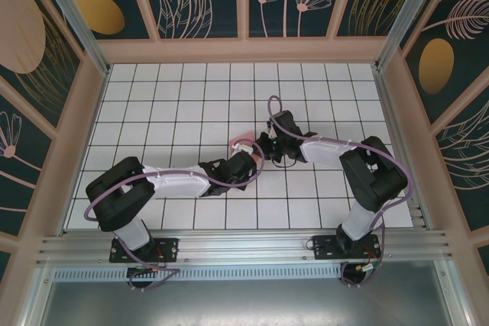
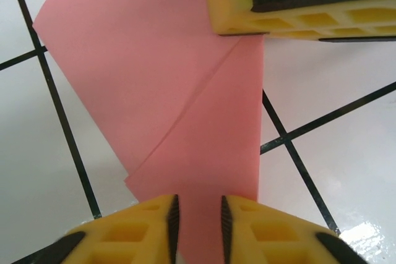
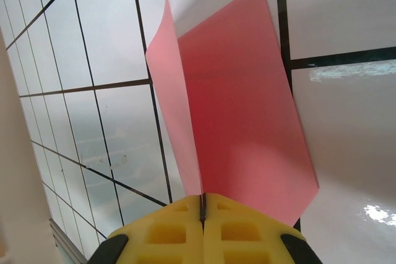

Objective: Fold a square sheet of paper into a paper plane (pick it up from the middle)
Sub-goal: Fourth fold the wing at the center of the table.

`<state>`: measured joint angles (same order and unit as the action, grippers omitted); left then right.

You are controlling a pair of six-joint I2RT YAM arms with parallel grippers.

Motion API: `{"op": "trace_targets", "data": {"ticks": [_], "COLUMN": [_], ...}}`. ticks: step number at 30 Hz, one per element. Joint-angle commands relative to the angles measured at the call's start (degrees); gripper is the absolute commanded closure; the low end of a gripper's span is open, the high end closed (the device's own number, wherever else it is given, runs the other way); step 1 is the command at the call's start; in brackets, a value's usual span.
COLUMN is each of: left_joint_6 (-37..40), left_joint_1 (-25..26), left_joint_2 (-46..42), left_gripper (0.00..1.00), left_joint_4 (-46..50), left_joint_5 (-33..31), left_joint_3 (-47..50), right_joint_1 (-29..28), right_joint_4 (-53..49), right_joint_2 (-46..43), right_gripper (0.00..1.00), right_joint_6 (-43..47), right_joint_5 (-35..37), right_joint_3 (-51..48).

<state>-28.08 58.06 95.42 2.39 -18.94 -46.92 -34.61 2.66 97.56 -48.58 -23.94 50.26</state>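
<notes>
The salmon-pink sheet of paper [image 1: 243, 141] sits mid-table, folded, with a diagonal flap edge crossing it in the left wrist view [image 2: 154, 72]. My right gripper [image 1: 263, 145] is shut on one edge of it. In the right wrist view [image 3: 202, 205] one leaf of the paper [image 3: 247, 103] stands up from the pinch and the other slopes toward the table. My left gripper [image 1: 247, 159] reaches the sheet from the left. Its jaws [image 2: 198, 227] stand a little apart, with pink paper showing in the gap. A yellow finger of the right gripper [image 2: 291, 17] rests at the paper's far edge.
The white grid-tiled table [image 1: 176, 104] stretches behind and to both sides of the grippers. Patterned walls [image 1: 69, 135] enclose it on the left, back and right. An aluminium rail [image 1: 244, 246] runs along the near edge by the arm bases.
</notes>
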Motion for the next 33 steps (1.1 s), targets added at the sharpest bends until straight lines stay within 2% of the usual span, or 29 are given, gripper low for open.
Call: {"op": "trace_targets", "data": {"ticks": [1,12,14,16,18,19,20,22,26,29,33], "left_joint_6": [0.01,0.04,-0.47,-0.96,-2.21,-2.64,-3.04,-3.89,-3.86,-2.40,-1.12], "left_joint_1": [0.22,0.30,0.26,0.25,0.30,0.27,0.25,0.30,0.28,0.30,0.28], "left_joint_2": [-0.31,-0.27,-0.86,-2.61,-5.12,-6.61,-7.92,-11.14,-15.31,-14.13,-9.62], "left_gripper": [0.80,0.99,0.89,0.87,0.76,0.75,0.74,0.62,0.51,0.48,0.50], "left_joint_4": [-0.62,-1.99,-2.61,-4.32,-5.81,-6.32,-6.56,-6.61,-5.63,-3.13,-0.57], "left_joint_5": [-0.87,-0.58,-0.37,1.30,2.30,2.66,2.68,2.50,1.59,1.48,0.43], "left_joint_3": [0.00,1.44,1.83,2.71,3.87,4.63,5.24,6.72,8.63,7.39,4.99], "right_joint_1": [-1.26,-1.50,-1.51,-1.51,-1.54,-1.69,-1.77,-2.21,-3.54,-4.70,-5.37], "right_joint_4": [-0.38,-0.54,-0.88,-1.14,-1.68,-2.25,-2.63,-3.28,-2.92,-3.61,-3.95], "right_joint_2": [0.19,-0.02,0.15,0.26,0.20,0.20,0.22,0.25,0.33,1.12,1.96], "right_gripper": [1.00,0.99,0.99,0.99,0.99,0.99,1.00,1.00,1.00,1.00,1.00], "right_joint_6": [-1.11,-1.14,-1.14,-1.56,-2.06,-2.64,-3.29,-4.94,-8.21,-8.65,-9.62], "right_joint_5": [0.06,0.04,0.17,0.51,0.81,1.12,1.32,1.97,3.83,4.87,5.79], "right_joint_3": [1.76,2.33,2.44,2.69,3.14,3.47,3.75,4.22,4.35,5.93,7.40]}}
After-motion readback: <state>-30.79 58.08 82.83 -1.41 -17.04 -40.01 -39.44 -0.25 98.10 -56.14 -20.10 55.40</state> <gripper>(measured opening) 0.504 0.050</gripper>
